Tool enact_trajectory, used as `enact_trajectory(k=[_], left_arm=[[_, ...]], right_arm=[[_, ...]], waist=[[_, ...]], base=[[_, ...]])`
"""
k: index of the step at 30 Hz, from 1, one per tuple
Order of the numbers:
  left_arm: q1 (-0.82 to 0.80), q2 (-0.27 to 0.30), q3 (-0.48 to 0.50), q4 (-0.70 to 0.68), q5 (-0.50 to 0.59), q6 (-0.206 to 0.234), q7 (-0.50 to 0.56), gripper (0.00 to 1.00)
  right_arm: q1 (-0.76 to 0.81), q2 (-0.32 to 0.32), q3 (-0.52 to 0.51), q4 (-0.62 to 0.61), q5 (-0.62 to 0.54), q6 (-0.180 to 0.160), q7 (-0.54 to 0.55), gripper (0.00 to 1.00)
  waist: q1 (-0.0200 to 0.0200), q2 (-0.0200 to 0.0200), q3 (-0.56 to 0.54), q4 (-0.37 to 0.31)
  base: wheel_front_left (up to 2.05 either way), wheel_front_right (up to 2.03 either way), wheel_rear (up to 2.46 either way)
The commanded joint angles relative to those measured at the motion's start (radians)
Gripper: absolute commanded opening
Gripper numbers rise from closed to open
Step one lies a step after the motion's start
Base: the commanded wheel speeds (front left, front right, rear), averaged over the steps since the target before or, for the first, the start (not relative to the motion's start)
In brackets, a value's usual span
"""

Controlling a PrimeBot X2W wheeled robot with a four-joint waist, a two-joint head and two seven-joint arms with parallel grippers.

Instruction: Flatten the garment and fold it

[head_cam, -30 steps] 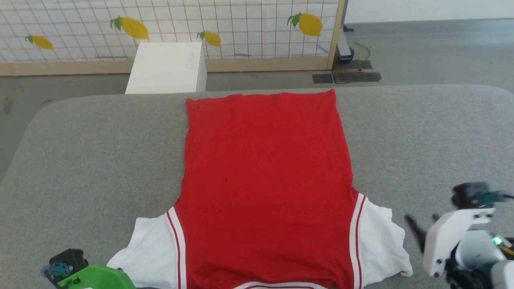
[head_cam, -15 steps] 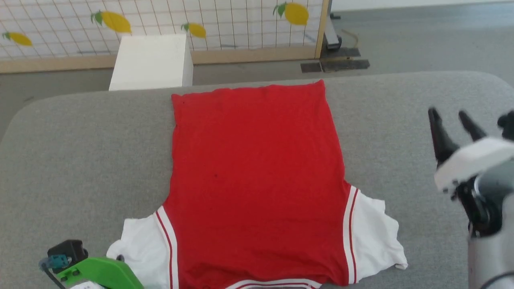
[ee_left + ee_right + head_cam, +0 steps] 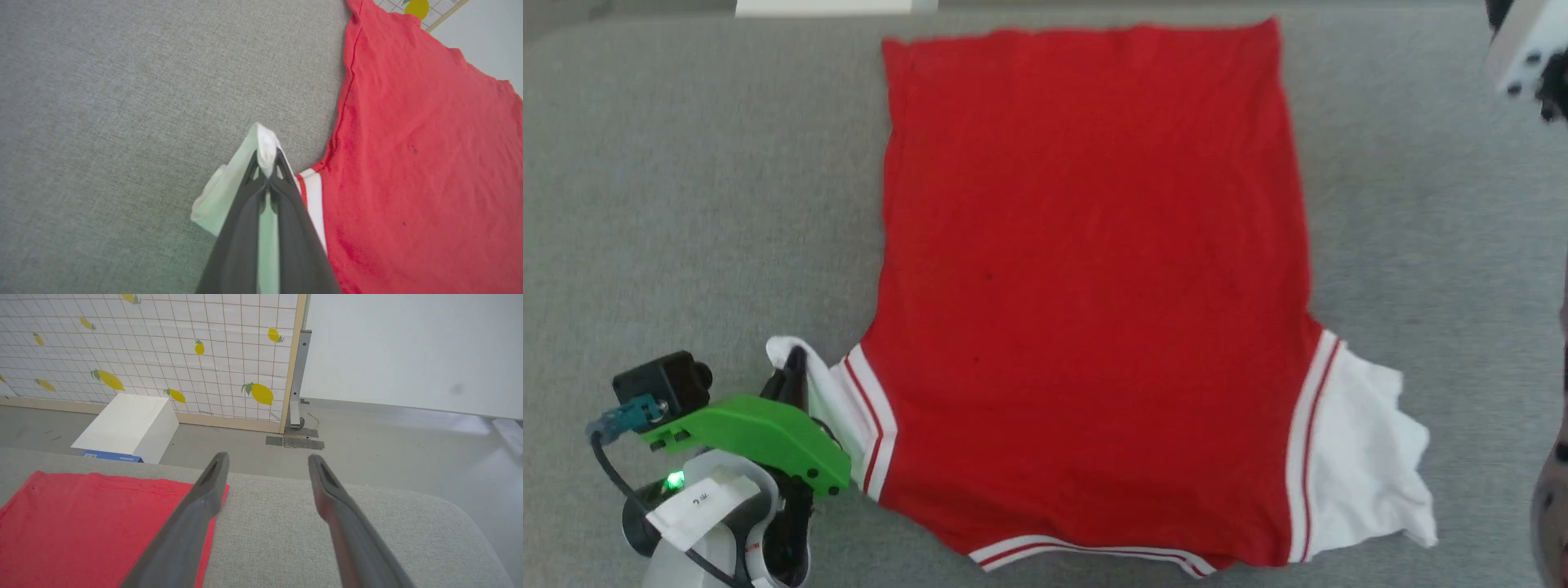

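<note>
Nearest me, my left claw [image 3: 267,157] is pinched tight on the white sleeve [image 3: 229,192] of the garment [image 3: 1086,269], which lies spread flat, plain red side up, on the grey desk [image 3: 686,204]. Farther out, my right claw [image 3: 267,457] gapes wide, gripping nothing, near the garment's far corner.

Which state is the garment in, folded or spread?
Spread: the garment lies flat and unfolded; the left end effector pinches one white sleeve.

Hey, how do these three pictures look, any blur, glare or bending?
Head view: soft, even light, the garment slightly blurred. Left wrist view: sharp weave, a green cast on the sleeve at the left gripper. Right wrist view: grid lines bow slightly, pale glare on the floor.
</note>
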Motion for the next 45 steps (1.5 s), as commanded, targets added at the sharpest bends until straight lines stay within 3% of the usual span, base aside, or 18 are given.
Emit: enact_trajectory(k=[1, 7, 11, 18, 26, 27, 28, 29, 37, 45], left_arm=[[-0.008, -0.004, 0.001, -0.020, -0.011, -0.001, -0.008, 0.00], [0.021, -0.017, -0.005, -0.110, -0.013, 0.001, -0.028, 0.00], [0.032, -0.023, -0.029, -0.158, -0.007, -0.001, -0.024, 0.00], [0.042, -0.023, -0.061, -0.190, -0.004, -0.011, -0.012, 0.00], [0.033, -0.029, -0.075, -0.182, -0.010, -0.017, -0.015, 0.00], [0.032, -0.028, -0.075, -0.181, -0.010, -0.016, -0.015, 0.00], [0.031, -0.027, -0.075, -0.180, -0.010, -0.016, -0.015, 0.00], [0.030, -0.025, -0.074, -0.178, -0.009, -0.015, -0.014, 0.00], [0.023, -0.002, -0.062, -0.153, -0.001, -0.011, -0.007, 0.00], [0.037, 0.020, -0.056, -0.097, 0.007, 0.000, 0.015, 0.00]], right_arm=[[-0.043, -0.013, 0.029, 0.023, -0.008, -0.002, 0.043, 1.00], [-0.175, -0.091, 0.172, 0.114, -0.051, -0.002, 0.279, 1.00], [-0.222, -0.120, 0.224, 0.132, -0.060, -0.002, 0.382, 1.00], [-0.251, -0.144, 0.265, 0.127, -0.060, -0.002, 0.433, 1.00], [-0.218, -0.144, 0.240, 0.147, -0.037, -0.002, 0.508, 1.00], [-0.216, -0.139, 0.224, 0.146, -0.033, -0.002, 0.516, 0.40], [-0.216, -0.136, 0.214, 0.143, -0.035, -0.002, 0.515, 0.09], [-0.215, -0.132, 0.207, 0.139, -0.037, -0.002, 0.514, 0.00], [-0.220, -0.081, 0.112, 0.090, -0.010, -0.002, 0.382, 0.00], [-0.073, -0.114, 0.104, -0.013, 0.111, -0.002, 0.266, 0.00]], waist=[[-0.0002, 0.0000, 0.210, 0.147], [-0.0002, 0.0000, 0.282, 0.201], [-0.0002, 0.0000, 0.314, 0.228], [-0.0002, 0.0000, 0.356, 0.251], [-0.0002, 0.0000, 0.369, 0.247], [-0.0002, 0.0000, 0.367, 0.243], [-0.0002, 0.0000, 0.365, 0.239], [-0.0002, 0.0000, 0.361, 0.234], [-0.0002, 0.0000, 0.265, 0.159], [-0.0002, 0.0000, 0.076, 0.039]], base=[[0.00, 0.00, 0.00], [0.00, 0.00, 0.00], [0.00, 0.00, 0.00], [0.00, 0.00, 0.00], [0.00, 0.00, 0.00], [0.00, 0.00, 0.00], [0.00, 0.00, 0.00], [0.00, 0.00, 0.00], [0.00, 0.00, 0.00], [0.00, 0.00, 0.00]])
